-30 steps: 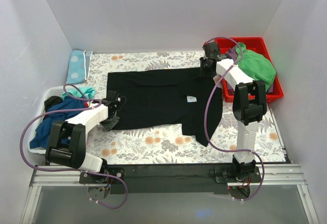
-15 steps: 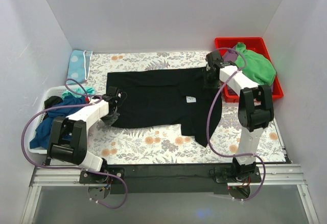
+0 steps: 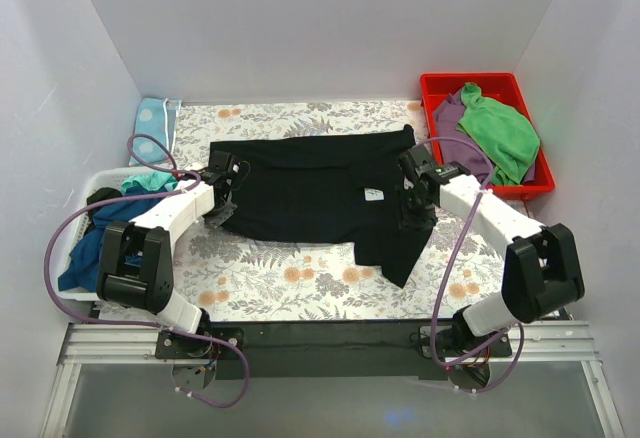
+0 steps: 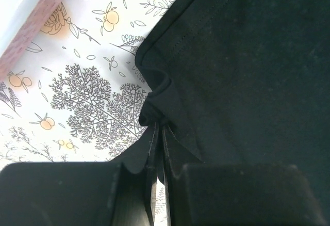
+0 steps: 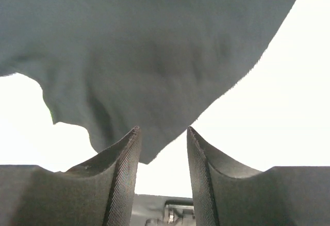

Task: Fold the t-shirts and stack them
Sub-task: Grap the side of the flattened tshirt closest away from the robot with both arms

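Black t-shirt (image 3: 300,193) is lying spread on the worktop (image 3: 300,288), far side already folded in; left end effector (image 4: 159,129) is clenching its edge; right end effector (image 5: 162,133) is hovering released over the other side; stacking not begun

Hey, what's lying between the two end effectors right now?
The black shirt, spread out on the floral cloth; the top view shows it.

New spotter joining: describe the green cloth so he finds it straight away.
Go to the table's far right corner, where a red bin stands. Two cloths lie bunched in it; the green cloth lies on the right, partly over a purple cloth. It is the only bright green thing in view.
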